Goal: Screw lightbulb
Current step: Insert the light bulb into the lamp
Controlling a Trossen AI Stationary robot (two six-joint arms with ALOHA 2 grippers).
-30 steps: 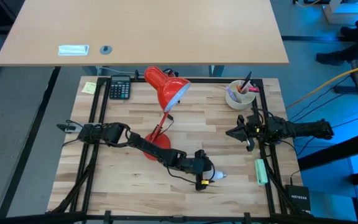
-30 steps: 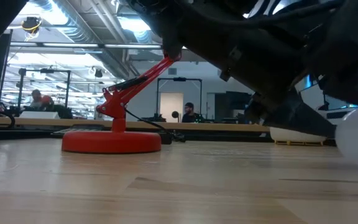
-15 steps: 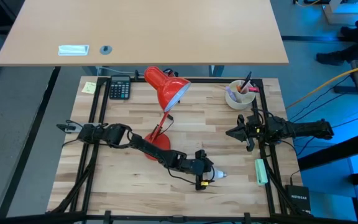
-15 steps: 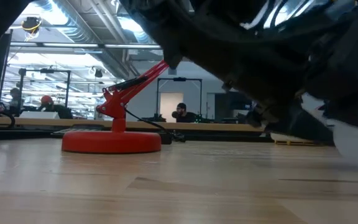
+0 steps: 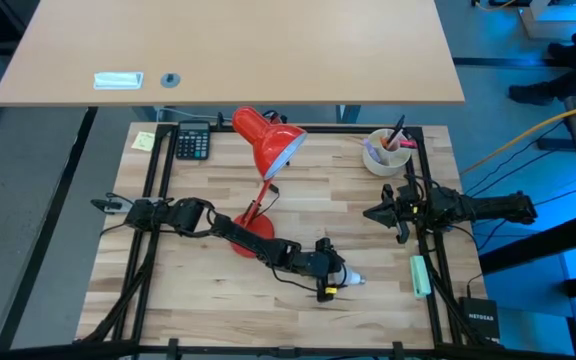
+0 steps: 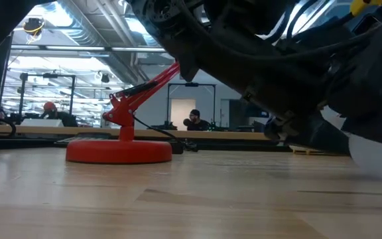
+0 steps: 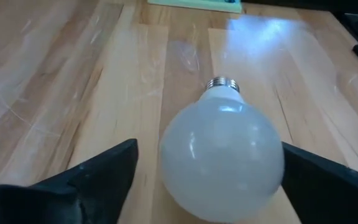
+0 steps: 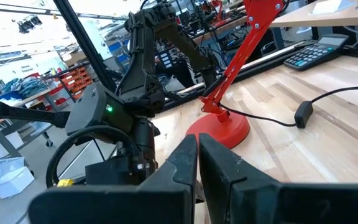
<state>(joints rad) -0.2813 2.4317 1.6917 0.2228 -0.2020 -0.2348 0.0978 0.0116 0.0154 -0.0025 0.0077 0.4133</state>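
Observation:
The white lightbulb [image 5: 355, 281] lies on its side on the wooden table near the front right, its silvery screw base [image 7: 223, 84] pointing away from my left gripper. My left gripper [image 5: 339, 280] is open and low over the table, with one finger on each side of the bulb's globe [image 7: 222, 162]. The bulb also shows in the low view [image 6: 377, 154]. The red lamp stands by its round base [image 5: 253, 232] at mid-table, its shade [image 5: 268, 140] toward the far edge. My right gripper [image 5: 370, 213] is shut and empty at the right side. My left gripper comes at the bulb slanting down, from the table's left, along the bulb's length. One finger [image 7: 104, 177] stands clear of the globe. The other finger [image 7: 319, 180] lies right at the globe's edge, and I cannot tell whether it touches. The bulb rests on the table.
A green block [image 5: 420, 275] lies right of the bulb. A white cup with pens [image 5: 386, 150] stands at the far right, a calculator [image 5: 192, 142] and a yellow note [image 5: 144, 141] at the far left. The lamp's base and cord also show in the right wrist view [image 8: 219, 127].
My left gripper has hardly moved, staying low. The bulb lies where it was.

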